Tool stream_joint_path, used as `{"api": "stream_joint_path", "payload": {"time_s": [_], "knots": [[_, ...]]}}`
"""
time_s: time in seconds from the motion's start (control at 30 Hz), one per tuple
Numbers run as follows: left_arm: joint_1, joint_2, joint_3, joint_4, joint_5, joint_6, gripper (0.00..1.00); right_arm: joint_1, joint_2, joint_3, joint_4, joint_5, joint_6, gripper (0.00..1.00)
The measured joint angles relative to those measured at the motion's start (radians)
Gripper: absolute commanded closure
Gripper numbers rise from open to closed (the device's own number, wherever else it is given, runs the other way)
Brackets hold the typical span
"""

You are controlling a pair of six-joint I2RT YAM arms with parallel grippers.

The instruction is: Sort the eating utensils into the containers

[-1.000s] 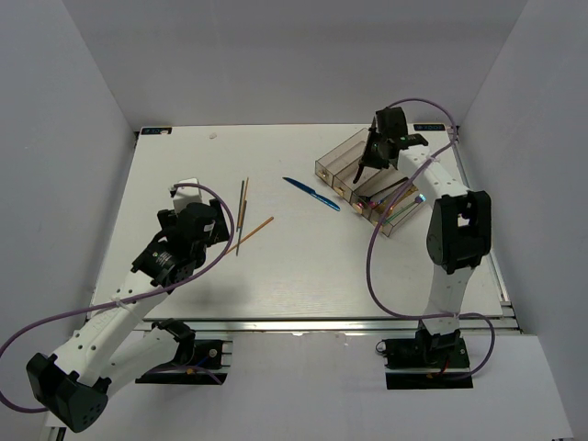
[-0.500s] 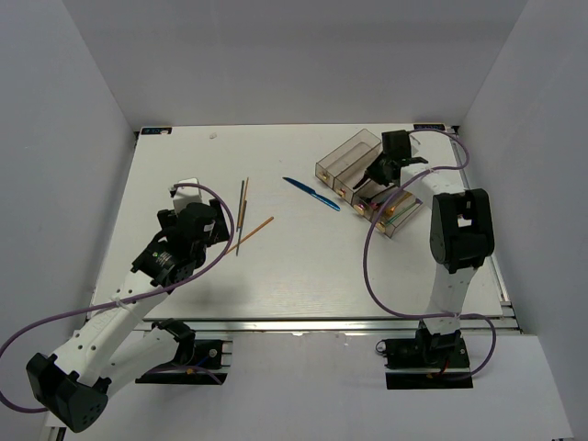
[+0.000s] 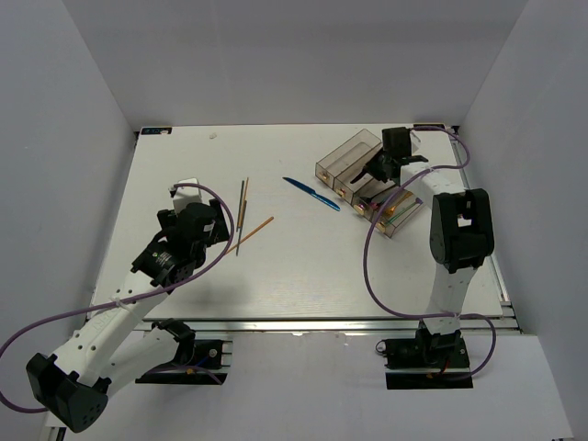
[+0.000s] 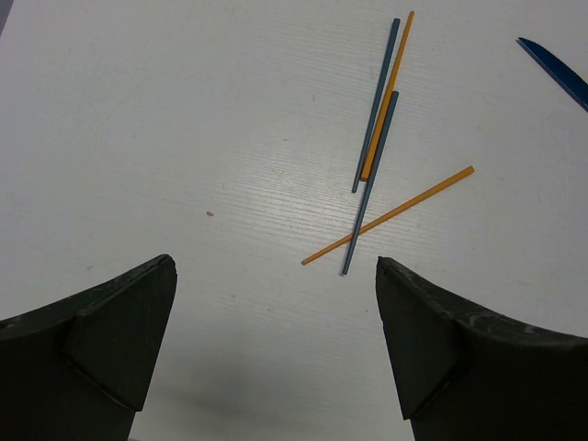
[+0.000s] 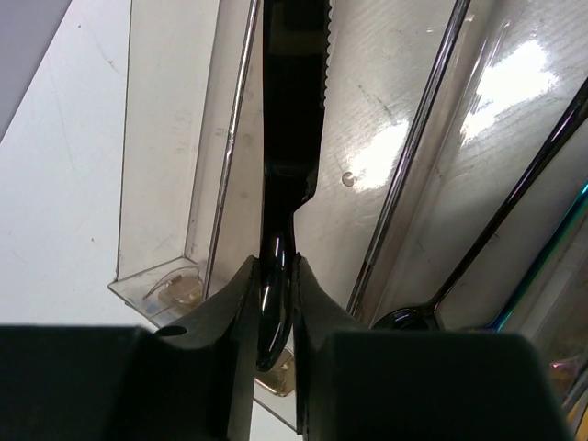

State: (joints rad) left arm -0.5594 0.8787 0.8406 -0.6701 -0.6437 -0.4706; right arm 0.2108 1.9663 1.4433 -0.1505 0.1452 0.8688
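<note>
right gripper [image 5: 274, 271] lowered, clamping black piece [image 5: 292, 92] at containers [image 3: 347, 152] | dark spoon [image 5: 402, 318] inside | left gripper [image 4: 276, 266] gaping

Black knife [image 5: 292, 110]: we lose its tip past the top edge, and its handle end between the right gripper's [image 5: 273, 272] fingers.
Blue knife [image 4: 551, 64]: cut off by the right edge.
Bins [image 3: 349, 152] from above: contents too small for us to identify.

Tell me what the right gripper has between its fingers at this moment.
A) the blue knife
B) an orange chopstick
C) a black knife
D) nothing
C: the right wrist view shows the right gripper pinched on the handle of a black knife with a serrated blade, over the bins, while the blue knife lies loose outside them.
</note>
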Motion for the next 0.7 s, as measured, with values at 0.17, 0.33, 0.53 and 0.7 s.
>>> {"api": "stream_joint_path", "payload": {"time_s": [0.17,0.33,0.53,0.7], "knots": [[0.0,0.0,0.0,0.0,0.0,0.0,0.02,0.006,0.0,0.014,-0.007,-0.013,0.001,0.49],[0.0,0.0,0.0,0.0,0.0,0.0,0.02,0.017,-0.018,0.032,-0.004,-0.017,-0.009,0.47],[0.0,0.0,0.0,0.0,0.0,0.0,0.02,0.049,-0.06,0.069,-0.003,-0.048,-0.072,0.11],[0.0,0.0,0.0,0.0,0.0,0.0,0.02,0.113,0.008,0.277,-0.051,-0.111,-0.279,0.11]]}}
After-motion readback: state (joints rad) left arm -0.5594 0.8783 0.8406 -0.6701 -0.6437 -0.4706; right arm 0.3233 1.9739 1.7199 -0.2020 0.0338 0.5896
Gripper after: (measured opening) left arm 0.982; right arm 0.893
